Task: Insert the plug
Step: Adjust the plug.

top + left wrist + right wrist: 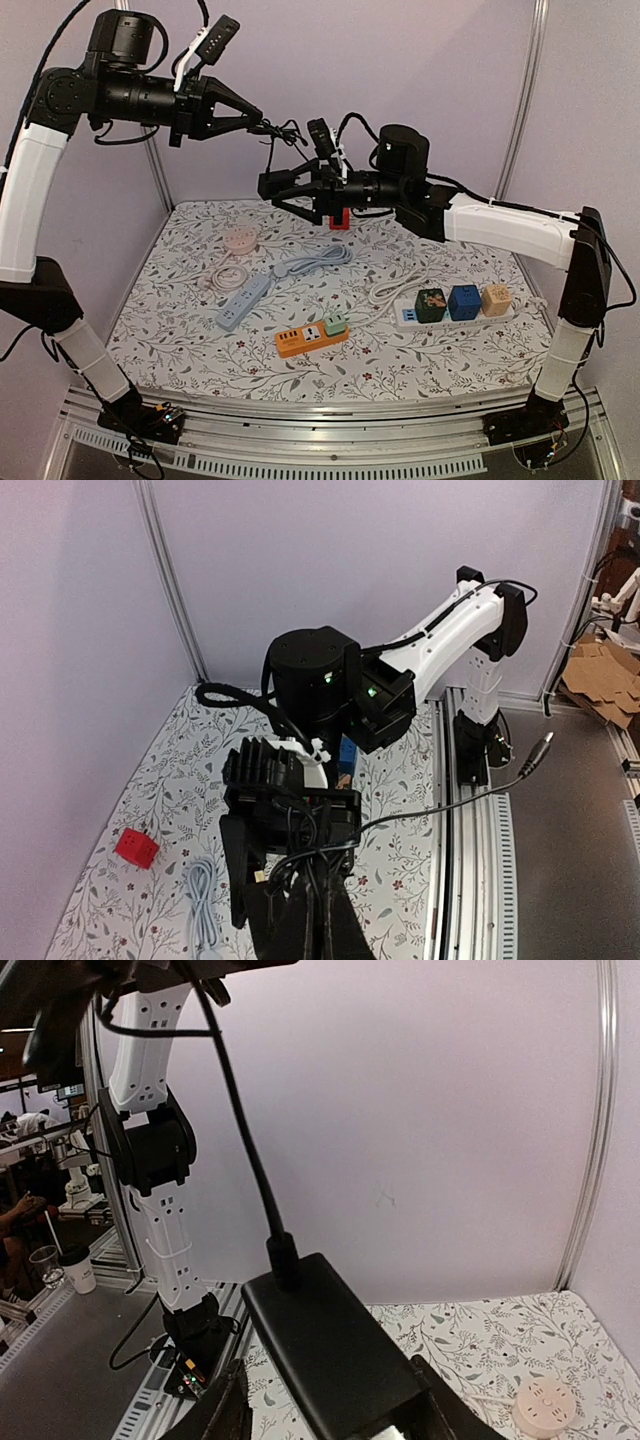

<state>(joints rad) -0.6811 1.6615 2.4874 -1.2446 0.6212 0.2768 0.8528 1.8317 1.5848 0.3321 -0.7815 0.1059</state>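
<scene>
Both arms are raised high above the table. My right gripper is closing on a black power adapter, which sits between its fingers. A black cable runs up from the adapter to my left gripper, which is shut on a bunch of that cable. In the left wrist view the left gripper pinches the cable, and a loose end with a metal-tipped plug hangs out to the right over the rail.
On the floral table lie a pink round socket, a light blue strip, an orange strip with a green cube, a white strip with three cubes, and a red cube.
</scene>
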